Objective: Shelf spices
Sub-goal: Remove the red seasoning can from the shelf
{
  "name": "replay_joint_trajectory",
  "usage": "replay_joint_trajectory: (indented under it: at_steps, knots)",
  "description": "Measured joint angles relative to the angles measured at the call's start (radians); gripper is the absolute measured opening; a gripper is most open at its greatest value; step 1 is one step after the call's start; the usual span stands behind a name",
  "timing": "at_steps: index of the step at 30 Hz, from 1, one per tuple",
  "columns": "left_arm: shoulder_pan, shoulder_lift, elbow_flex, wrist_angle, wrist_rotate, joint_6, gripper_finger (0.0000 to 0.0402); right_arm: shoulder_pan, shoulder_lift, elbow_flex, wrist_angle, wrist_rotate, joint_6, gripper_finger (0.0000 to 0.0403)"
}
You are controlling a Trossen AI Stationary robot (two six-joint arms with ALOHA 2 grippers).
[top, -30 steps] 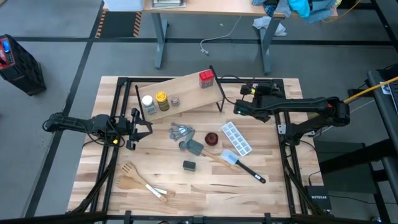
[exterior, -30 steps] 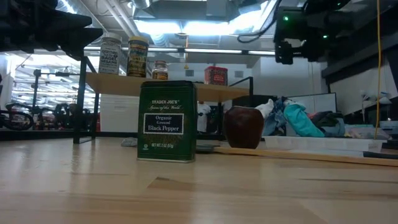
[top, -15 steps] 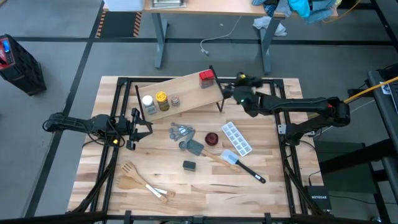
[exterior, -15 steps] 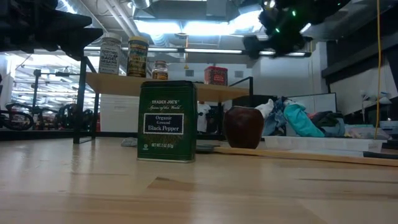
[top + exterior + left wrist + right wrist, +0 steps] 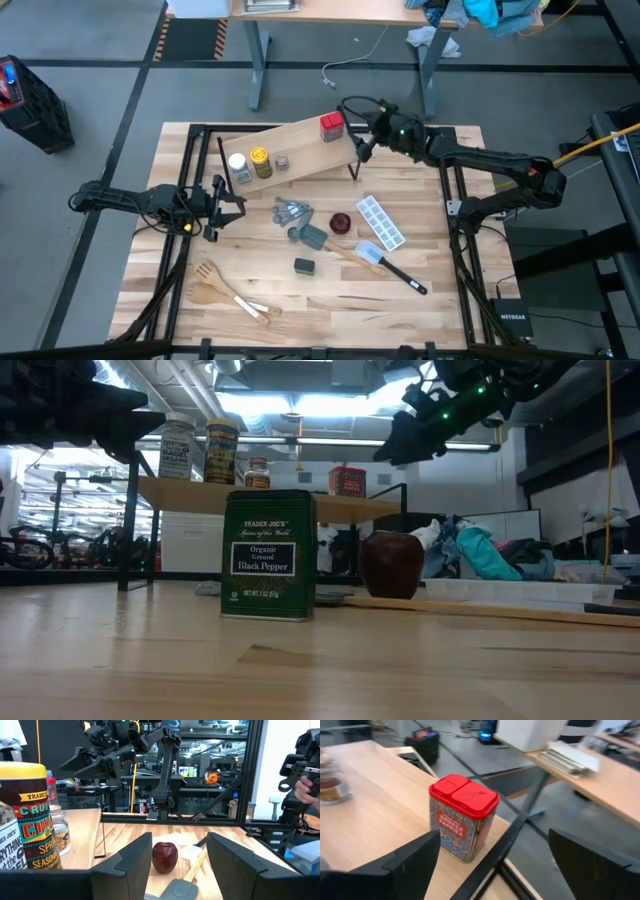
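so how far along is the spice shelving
Mostly done: the white-capped jar, yellow-capped jar, tiny jar and red tin all stand on the shelf. In hand: nothing; the right pincer is open beside the red tin at the shelf's end, and the left pincer waits at the table's left side. Left: the dark tin on the tabletop.
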Motion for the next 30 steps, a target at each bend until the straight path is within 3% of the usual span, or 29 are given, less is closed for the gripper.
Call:
replay_joint_trajectory:
  at_steps: [6, 19, 30]
  knots:
    - [0.0, 0.0, 0.0, 0.0, 0.0, -0.001, 0.0182, -0.019, 0.003, 0.0, 0.034, -0.019, -0.013, 0.0376]
    - [0.0, 0.0, 0.0, -0.001, 0.0, -0.001, 0.0182, -0.019, 0.003, 0.0, 0.094, -0.015, -0.268, 0.0376]
    - [0.0, 0.0, 0.0, -0.025, 0.0, -0.001, 0.0182, -0.016, 0.003, 0.0, 0.114, 0.015, -0.22, 0.0376]
